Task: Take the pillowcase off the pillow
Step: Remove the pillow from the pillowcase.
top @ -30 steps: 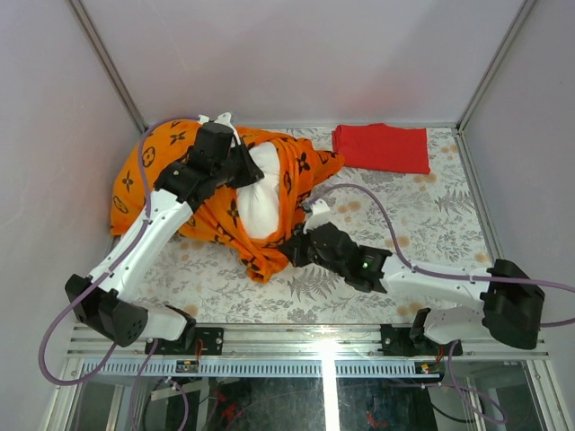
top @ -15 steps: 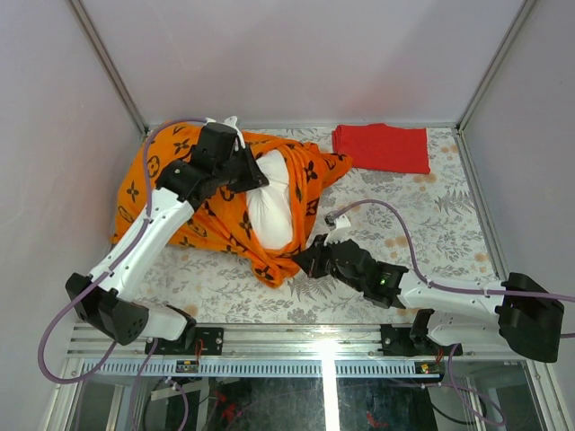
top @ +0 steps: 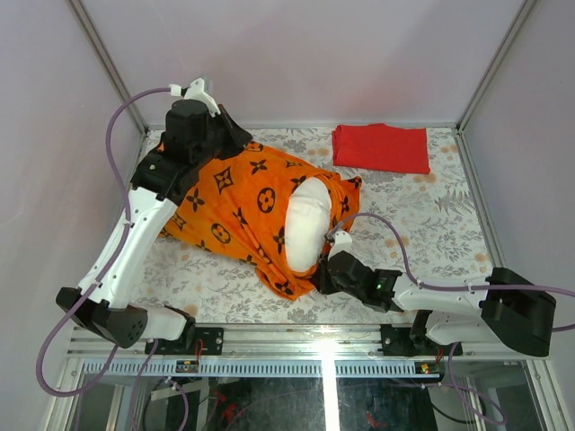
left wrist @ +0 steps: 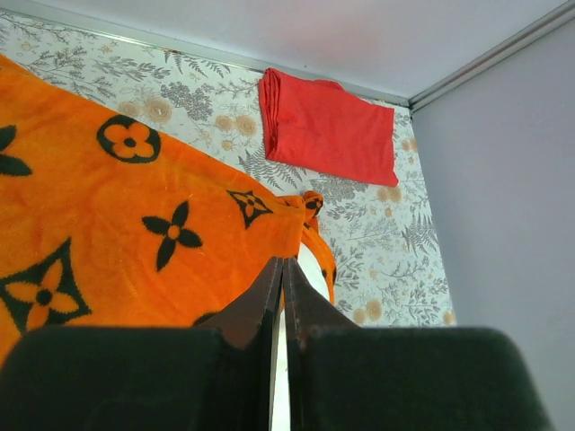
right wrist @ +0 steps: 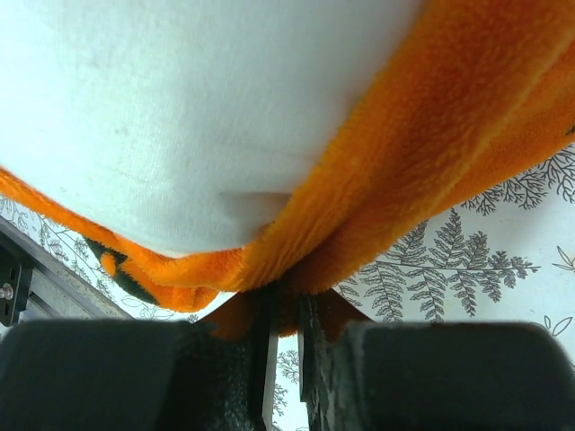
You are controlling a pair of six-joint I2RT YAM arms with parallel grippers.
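Counts: two arms, one pillowcase, one pillow, one red cloth.

Left gripper point(left wrist: 283, 263): hangs above the far left of the table. Its jaws are pressed together, with nothing seen between them.

Pillowcase point(top: 238, 197): bright orange, spread left of centre. It is printed with black flower, star and circle motifs and covers most of the pillow.

Pillow point(top: 305, 229): plain white. One end bulges out of the case at centre, toward the near edge.

Right gripper point(right wrist: 283, 305): low on the table just beside that exposed end. Its jaws are pinched on an orange fold of the pillowcase.

Red cloth point(top: 382, 148): folded at the far right, not touching the pillowcase.

Surface: table covering point(top: 431, 224), pale with a grey fern and tan flower print.

Room: plain pale lilac walls point(top: 296, 54) on three sides, and a metal rail point(top: 314, 339) along the near edge.
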